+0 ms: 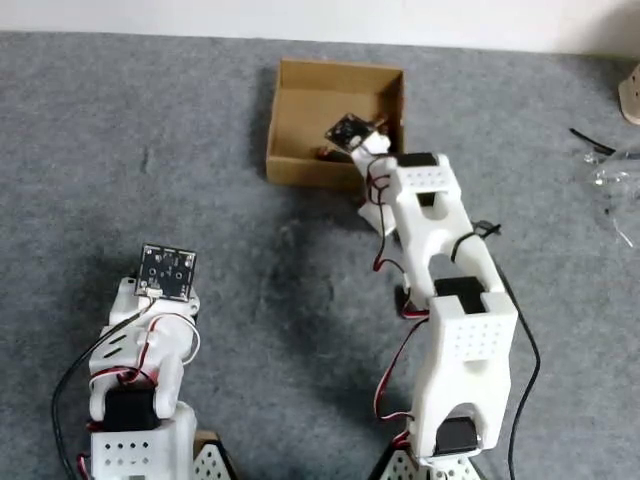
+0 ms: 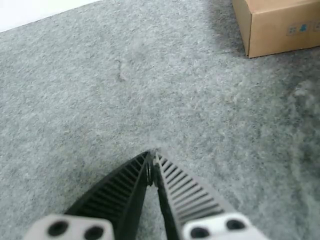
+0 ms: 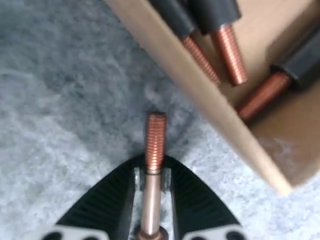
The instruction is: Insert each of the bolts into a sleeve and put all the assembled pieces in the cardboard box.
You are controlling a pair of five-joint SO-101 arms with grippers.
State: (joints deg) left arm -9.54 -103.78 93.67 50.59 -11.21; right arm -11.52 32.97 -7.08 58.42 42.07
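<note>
Your right gripper (image 3: 152,167) was clamped on a bare copper bolt (image 3: 155,142) just outside the cardboard box (image 3: 200,100), your left gripper (image 2: 152,160) clenched empty well away from it; released now, it would end up on the carpet unsleeved.

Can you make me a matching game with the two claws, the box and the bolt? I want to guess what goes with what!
Things
1. left arm's black claw
2. right arm's black claw
3. open brown cardboard box
4. copper-coloured threaded bolt

States
A. has bolts in black sleeves lying inside
B. shut on nothing, above the grey carpet
C. its tip pokes out over the carpet, beside the box wall
D. clamped on a bolt

Pairs: 1-B, 2-D, 3-A, 4-C
</note>
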